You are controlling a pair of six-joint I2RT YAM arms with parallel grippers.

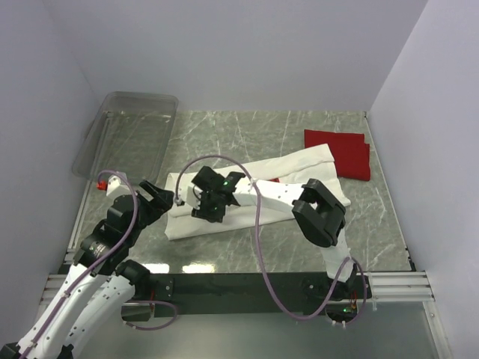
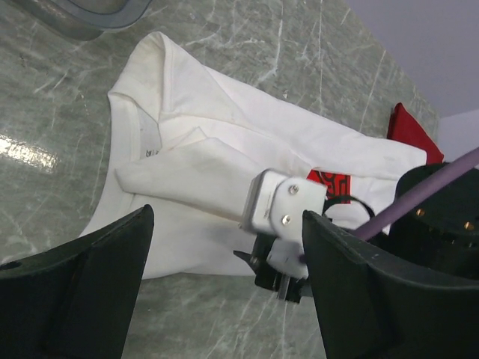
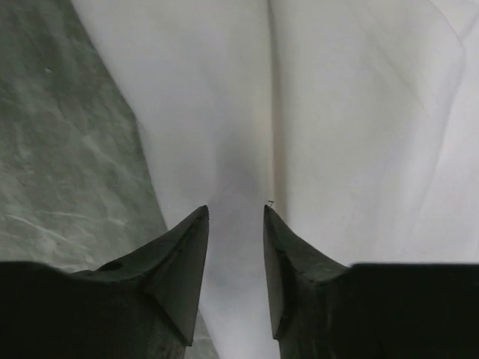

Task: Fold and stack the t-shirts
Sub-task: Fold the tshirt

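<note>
Two shirts: plain red cloth t-shirt [image 1: 340,153] folded at the far right corner of the marbled table [image 1: 247,127], white red-printed cloth t-shirt [image 1: 292,168] spread mid-table. I see my left gripper [image 2: 227,217] wide and empty beside it, and my right gripper [image 3: 236,213] narrowly parted over it.

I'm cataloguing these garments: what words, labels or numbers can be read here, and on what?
On the neck label of the white t-shirt: small print, too small to read.
On the red chest graphic: dark marks, partly hidden, not legible.
No other text visible.
</note>
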